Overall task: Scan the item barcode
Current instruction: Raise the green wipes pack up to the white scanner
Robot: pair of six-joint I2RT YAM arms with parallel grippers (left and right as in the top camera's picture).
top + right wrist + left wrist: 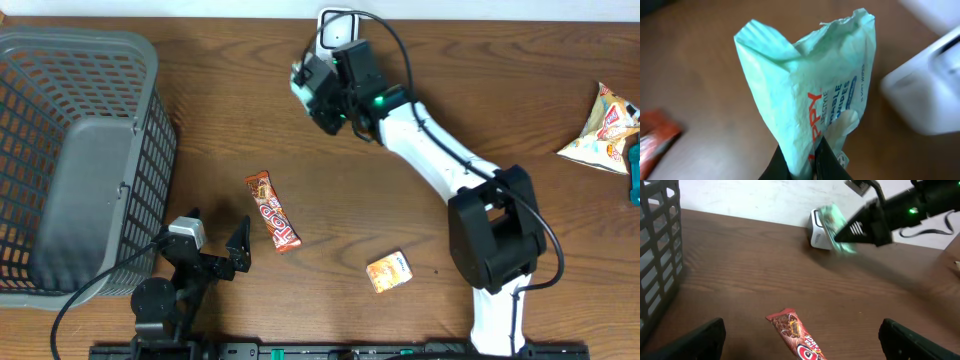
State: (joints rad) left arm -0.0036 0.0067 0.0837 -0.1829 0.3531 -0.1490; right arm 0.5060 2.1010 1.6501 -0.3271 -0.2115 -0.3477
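At the desk's (500, 90) far edge the right gripper (812, 155) pinches a wipes pack (810, 85) beside the scanner (930, 95). The left gripper (215, 238) hangs spread, empty. The crumpled wrapper could hide its barcode.

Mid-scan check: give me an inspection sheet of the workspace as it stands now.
Surface: brown wooden table, no spills seen.
Job's things: wipes packet held up close to the white scanner.
Clutter: chocolate bar, small orange packet, snack bag at the right edge, gray basket at left.
Grippers: right gripper shut on the wipes packet; left gripper open, empty, raised near the chocolate bar.
Cables: black cable loops past the scanner; another trails from the left arm's base.
Surroundings: pale wall behind the table.
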